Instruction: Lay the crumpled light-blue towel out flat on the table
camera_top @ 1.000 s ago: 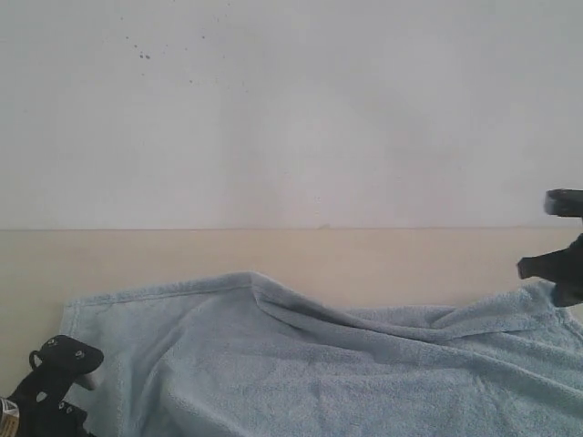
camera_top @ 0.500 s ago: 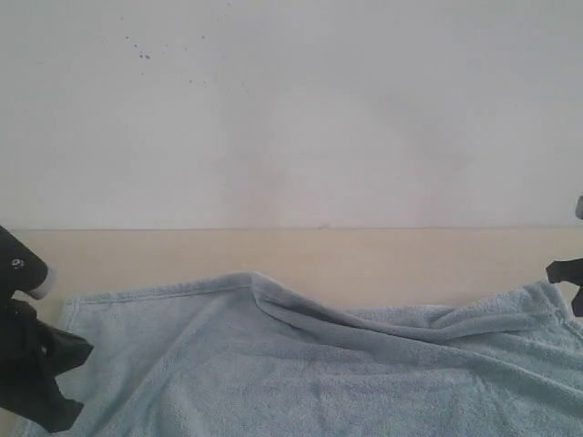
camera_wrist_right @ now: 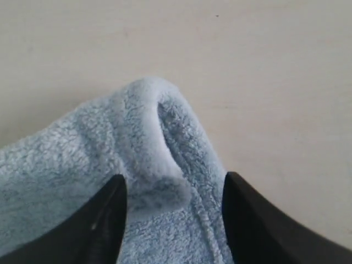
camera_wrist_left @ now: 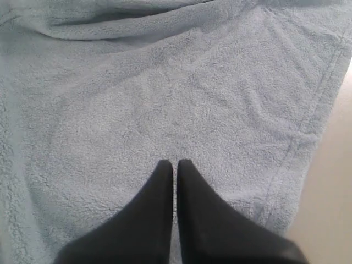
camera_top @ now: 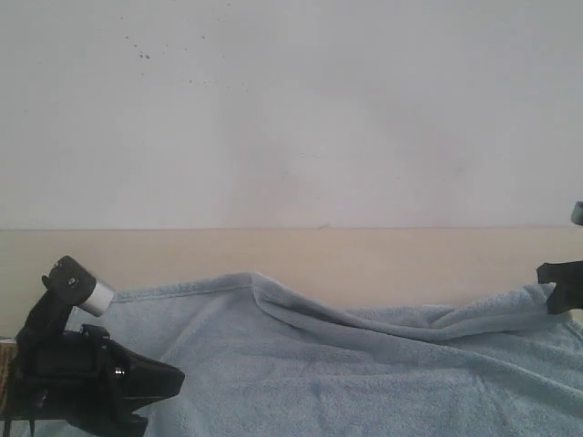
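The pale blue towel (camera_top: 346, 364) lies spread over the beige table (camera_top: 364, 255), with a raised fold running across its far part. My left gripper (camera_wrist_left: 175, 164) is shut, its black fingers pressed together with nothing between them, hovering over the towel's fluffy surface (camera_wrist_left: 165, 99) near its hemmed edge. In the exterior view the left gripper (camera_top: 168, 378) sits at the lower left above the towel. My right gripper (camera_wrist_right: 175, 184) is open, its fingers on either side of a bunched, folded-over towel corner (camera_wrist_right: 159, 132). The right gripper (camera_top: 556, 278) shows at the right edge.
A white wall (camera_top: 291, 109) rises behind the table. Bare tabletop (camera_wrist_right: 264, 82) lies beyond the towel's right corner and along the far strip behind the towel. More bare table (camera_wrist_left: 330, 209) shows beside the towel's hem.
The left arm has swung in from the left edge and now points right, low over the towel. The right gripper stayed near the right edge, shifting slightly.
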Controlling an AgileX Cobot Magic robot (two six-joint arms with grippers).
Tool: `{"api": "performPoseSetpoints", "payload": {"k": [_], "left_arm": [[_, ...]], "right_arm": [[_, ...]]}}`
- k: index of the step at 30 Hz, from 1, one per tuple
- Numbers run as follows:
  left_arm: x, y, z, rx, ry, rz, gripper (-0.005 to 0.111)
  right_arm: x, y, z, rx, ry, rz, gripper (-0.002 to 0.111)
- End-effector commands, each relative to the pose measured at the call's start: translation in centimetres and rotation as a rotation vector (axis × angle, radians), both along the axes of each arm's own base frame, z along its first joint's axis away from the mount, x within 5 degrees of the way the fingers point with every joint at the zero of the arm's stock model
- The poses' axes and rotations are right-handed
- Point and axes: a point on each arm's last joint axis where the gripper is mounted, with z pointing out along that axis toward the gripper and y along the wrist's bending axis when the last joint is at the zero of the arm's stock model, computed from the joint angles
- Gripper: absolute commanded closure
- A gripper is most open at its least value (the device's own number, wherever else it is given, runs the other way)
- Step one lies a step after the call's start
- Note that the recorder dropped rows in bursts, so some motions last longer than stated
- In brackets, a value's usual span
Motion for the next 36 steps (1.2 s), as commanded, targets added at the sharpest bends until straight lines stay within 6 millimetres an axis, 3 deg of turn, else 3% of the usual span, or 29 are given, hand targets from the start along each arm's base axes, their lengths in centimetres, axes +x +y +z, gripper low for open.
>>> {"api": "performPoseSetpoints", "payload": {"k": [1, 3, 8, 9, 26, 36], "left_arm": [[0.9, -0.3, -0.9, -0.046, 0.033, 0.035, 0.103], [0.9, -0.4, -1.1, -0.064, 0.04, 0.024, 0.103], [0.9, -0.6, -1.1, -0.085, 0.039, 0.012, 0.103], [0.9, -0.6, -1.0, -0.087, 0.039, 0.01, 0.103], [1.2, -0.5, -0.9, -0.072, -0.01, 0.021, 0.103], [1.3, -0.5, -2.5, -0.059, 0.038, 0.017, 0.103]], "right_arm": [[0.4, -0.2, -1.4, 0.007, -0.004, -0.008, 0.058], [0.5, -0.1, -1.6, 0.009, -0.014, 0.013, 0.065], [0.8, 0.2, -1.4, 0.051, -0.043, -0.008, 0.106], [0.8, 0.2, -1.3, 0.053, -0.045, -0.011, 0.108], [1.7, -0.4, -0.7, 0.065, -0.153, -0.135, 0.108], [2.9, -0.8, 0.6, 0.073, -0.241, -0.194, 0.108]]}}
